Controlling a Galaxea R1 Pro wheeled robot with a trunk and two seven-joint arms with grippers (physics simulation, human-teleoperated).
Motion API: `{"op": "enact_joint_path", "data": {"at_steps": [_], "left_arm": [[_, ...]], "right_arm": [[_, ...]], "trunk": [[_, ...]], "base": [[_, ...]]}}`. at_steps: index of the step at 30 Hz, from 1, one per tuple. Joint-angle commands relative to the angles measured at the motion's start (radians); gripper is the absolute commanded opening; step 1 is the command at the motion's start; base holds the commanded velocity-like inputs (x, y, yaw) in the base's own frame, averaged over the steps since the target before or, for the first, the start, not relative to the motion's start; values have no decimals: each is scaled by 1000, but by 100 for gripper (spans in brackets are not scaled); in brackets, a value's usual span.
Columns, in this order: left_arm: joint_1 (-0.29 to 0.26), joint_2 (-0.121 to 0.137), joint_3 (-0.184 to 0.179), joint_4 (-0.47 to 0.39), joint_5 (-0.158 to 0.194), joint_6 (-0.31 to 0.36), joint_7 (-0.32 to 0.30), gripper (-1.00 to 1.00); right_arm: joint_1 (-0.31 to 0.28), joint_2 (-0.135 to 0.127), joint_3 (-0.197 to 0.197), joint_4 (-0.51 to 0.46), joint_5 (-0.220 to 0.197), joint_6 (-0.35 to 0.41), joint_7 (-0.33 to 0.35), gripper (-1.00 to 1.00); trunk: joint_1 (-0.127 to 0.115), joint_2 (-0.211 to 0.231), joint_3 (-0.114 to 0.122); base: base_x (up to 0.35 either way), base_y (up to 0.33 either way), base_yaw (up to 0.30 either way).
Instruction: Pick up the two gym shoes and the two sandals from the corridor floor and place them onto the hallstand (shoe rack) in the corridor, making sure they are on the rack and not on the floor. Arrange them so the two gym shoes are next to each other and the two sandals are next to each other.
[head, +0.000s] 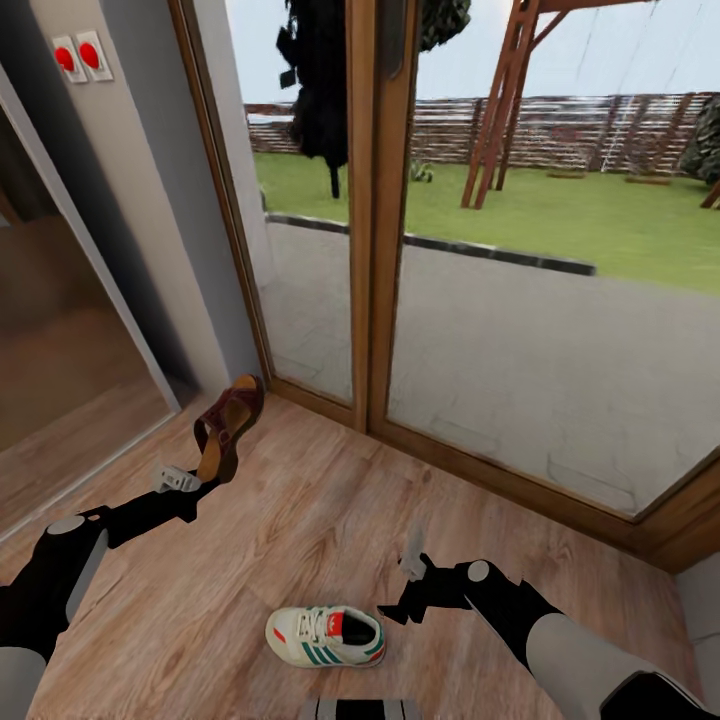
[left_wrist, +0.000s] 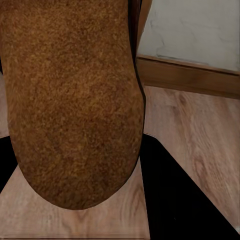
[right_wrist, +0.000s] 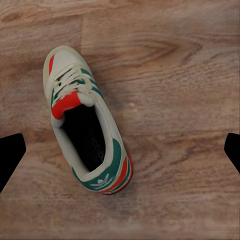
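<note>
One brown sandal (head: 228, 428) hangs above the corridor floor (head: 330, 510) at the left, sole toward the arm, with my left gripper (head: 200, 480) shut on its lower end. In the left wrist view the sandal's tan sole (left_wrist: 75, 100) sits between the dark fingers (left_wrist: 185, 200). A white gym shoe (head: 325, 637) with green stripes and a red tongue lies on its sole on the planks near the front. My right gripper (head: 412, 562) hovers open just right of and above it. The right wrist view looks straight down on the gym shoe (right_wrist: 87, 130), fingertips (right_wrist: 10, 155) spread wide at either side. The hallstand is out of view.
A tall glass door with a wooden frame (head: 365, 250) stands straight ahead, with a patio and lawn beyond. A grey wall (head: 130, 200) with two red switches (head: 82, 57) is at the left beside a glossy panel (head: 60, 370). A pale corner (head: 700, 600) closes the right.
</note>
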Motion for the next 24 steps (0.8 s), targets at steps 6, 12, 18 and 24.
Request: {"op": "enact_joint_path", "data": {"at_steps": [6,12,18,24], "left_arm": [[-1,0,3,-1,3,7,-6,-100],[-1,0,4,-1,3,7,-6,-100],[-1,0,5,-1,4,7,-6,-100],[-1,0,5,-1,4,7,-6,-100]], "right_arm": [[0,0,-1,-1,10,-7,1,100],[0,0,-1,-1,10,-7,1,100],[0,1,0,-1,10,-7,0,100],[0,1,0,-2,12,-5,0,100]], "trunk": [[2,-2,-33],[5,-3,-66],[6,-3,-79],[6,-3,-86]], "base": [[0,0,0],[0,0,0],[0,0,11],[0,0,119]]}}
